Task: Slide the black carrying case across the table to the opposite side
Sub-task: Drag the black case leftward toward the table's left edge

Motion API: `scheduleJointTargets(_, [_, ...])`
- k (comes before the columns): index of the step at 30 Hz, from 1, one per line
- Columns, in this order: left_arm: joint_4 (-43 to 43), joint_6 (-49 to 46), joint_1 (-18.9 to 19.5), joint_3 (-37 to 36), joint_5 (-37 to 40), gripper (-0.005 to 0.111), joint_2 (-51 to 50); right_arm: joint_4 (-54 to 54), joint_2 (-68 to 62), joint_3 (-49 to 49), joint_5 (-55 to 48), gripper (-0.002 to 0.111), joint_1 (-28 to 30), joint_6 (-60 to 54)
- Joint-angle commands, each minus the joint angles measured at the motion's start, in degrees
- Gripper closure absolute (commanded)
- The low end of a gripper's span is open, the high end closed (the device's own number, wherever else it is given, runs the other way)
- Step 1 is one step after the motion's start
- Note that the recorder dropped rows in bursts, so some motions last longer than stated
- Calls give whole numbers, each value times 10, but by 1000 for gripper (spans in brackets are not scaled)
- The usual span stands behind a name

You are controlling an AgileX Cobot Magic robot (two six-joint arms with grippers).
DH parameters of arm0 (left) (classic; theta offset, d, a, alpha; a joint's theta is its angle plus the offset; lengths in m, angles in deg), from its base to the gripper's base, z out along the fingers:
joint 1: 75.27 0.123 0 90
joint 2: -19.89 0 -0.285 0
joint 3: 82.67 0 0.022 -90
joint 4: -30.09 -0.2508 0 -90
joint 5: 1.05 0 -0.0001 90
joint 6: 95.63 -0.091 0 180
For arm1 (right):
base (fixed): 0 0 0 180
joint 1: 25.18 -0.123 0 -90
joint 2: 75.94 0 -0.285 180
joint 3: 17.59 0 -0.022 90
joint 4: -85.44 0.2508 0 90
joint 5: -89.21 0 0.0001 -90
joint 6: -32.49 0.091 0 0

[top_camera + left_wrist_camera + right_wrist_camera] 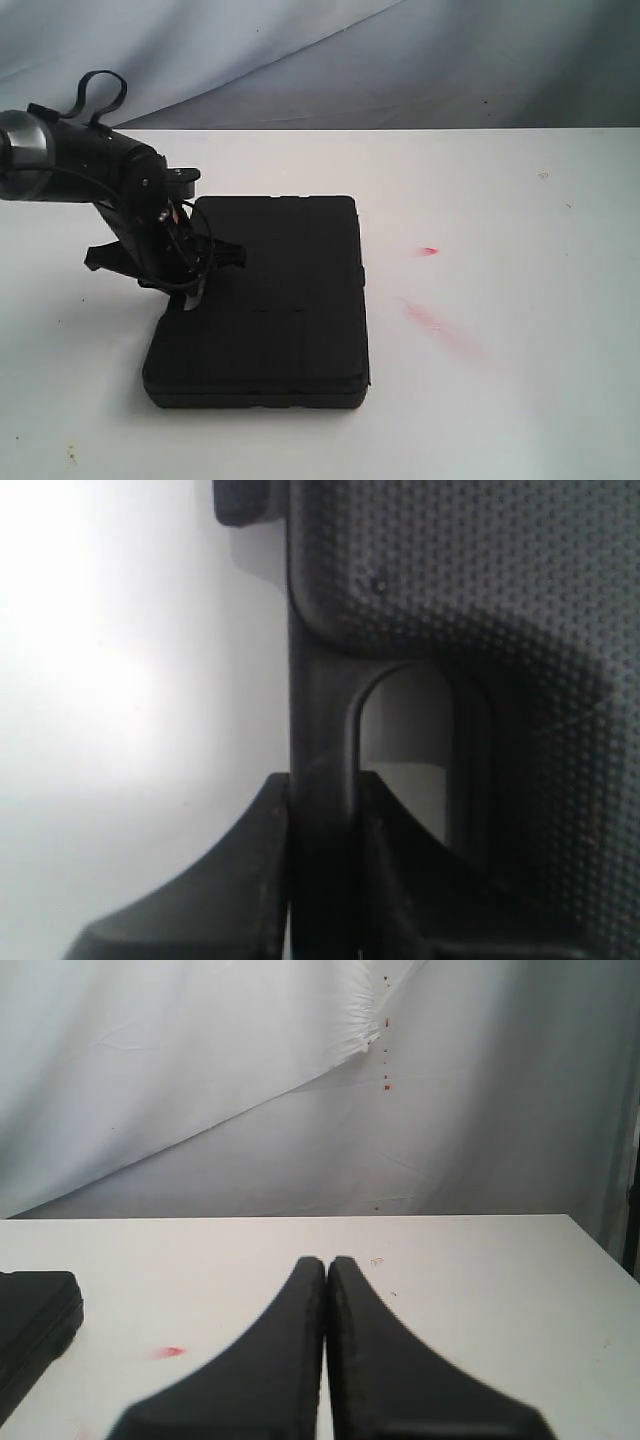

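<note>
Black case point(270, 300) (handle point(322, 715) in left gripper point(322, 805))

Your case point(480, 580) is black and finely dotted, your table point(520, 400) white with red smears point(432, 322), left claw point(320, 880) and right claw point(326, 1270) black.

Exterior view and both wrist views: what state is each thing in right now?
Case: closed, lying flat on the table.
Handle: clamped between the left jaws.
Left gripper: shut on the handle.
Right gripper: shut, empty, away from the case.
Table: white, with red marks.
</note>
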Motion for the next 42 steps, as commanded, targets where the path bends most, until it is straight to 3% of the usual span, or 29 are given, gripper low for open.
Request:
scheduleJointTargets(1, [-19,-30,25,-10,5,107,10,7,2,2,5,108,5,-3])
scheduleJointTargets(19, [-41,-48,89,-70,-31,107,16,7,2,2,5,108,5,-3])
scheduleJointTargets(42, [-81,-48,148,-78,-27,107,29,7,2,2,5,108,5,-3])
